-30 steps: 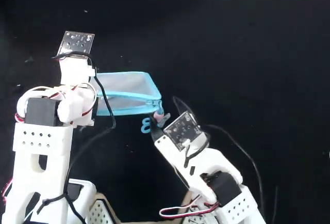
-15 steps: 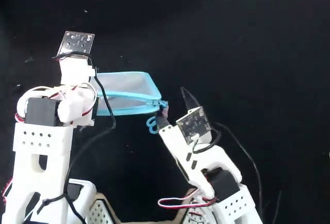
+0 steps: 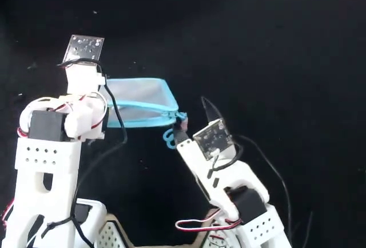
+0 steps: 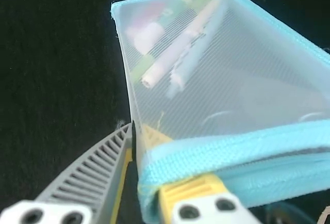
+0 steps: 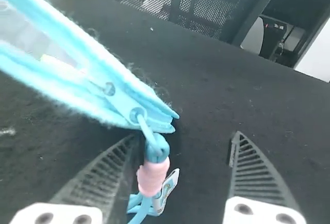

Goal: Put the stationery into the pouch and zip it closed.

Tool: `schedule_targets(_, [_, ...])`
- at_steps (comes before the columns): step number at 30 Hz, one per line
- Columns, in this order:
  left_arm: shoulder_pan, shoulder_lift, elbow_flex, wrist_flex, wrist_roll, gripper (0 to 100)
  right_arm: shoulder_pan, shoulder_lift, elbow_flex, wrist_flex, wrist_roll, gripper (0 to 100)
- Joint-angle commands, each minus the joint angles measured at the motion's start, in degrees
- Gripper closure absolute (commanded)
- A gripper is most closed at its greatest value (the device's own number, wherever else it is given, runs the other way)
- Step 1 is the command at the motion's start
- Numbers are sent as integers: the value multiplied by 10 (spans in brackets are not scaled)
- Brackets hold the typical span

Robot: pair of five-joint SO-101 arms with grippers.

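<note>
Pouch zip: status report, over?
Grippers: left gripper shut on pouch corner; right gripper open. Stationery inside pouch, slider at its end. Zipper pull beside one finger, ungripped, nothing blocking it.

- High view: left arm (image 3: 63, 122) covers one end of the pouch (image 3: 140, 96).
- High view: zip pull (image 3: 170, 138) too small to read; can't tell if the right claw (image 3: 193, 119) touches it.
- Left wrist view: pouch (image 4: 221, 79) cut off by two picture edges.
- Pens (image 4: 180, 43) blurred behind mesh; count and kinds can't tell. Pale shapes by the zip too vague to name.
- Left claw (image 4: 136, 131): fingers cut off at the edge, one partly behind mesh.
- Right wrist view: pouch (image 5: 46, 79) runs off the edge; right claw (image 5: 186, 135) finger bases cut off.
- Zip pull (image 5: 152, 172) end cropped and overlaps one finger; contact can't tell.
</note>
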Motion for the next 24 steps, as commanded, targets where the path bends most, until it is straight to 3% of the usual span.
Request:
schedule_targets(1, [9, 2, 9, -11, -2, 968, 9, -58, -39, 1, 11, 747])
schedule_targets(10, [6, 2, 10, -11, -2, 968, 11, -58, -45, -15, 7, 936])
schedule_targets(24, [6, 2, 11, -10, -2, 968, 12, -58, -51, -18, 7, 983])
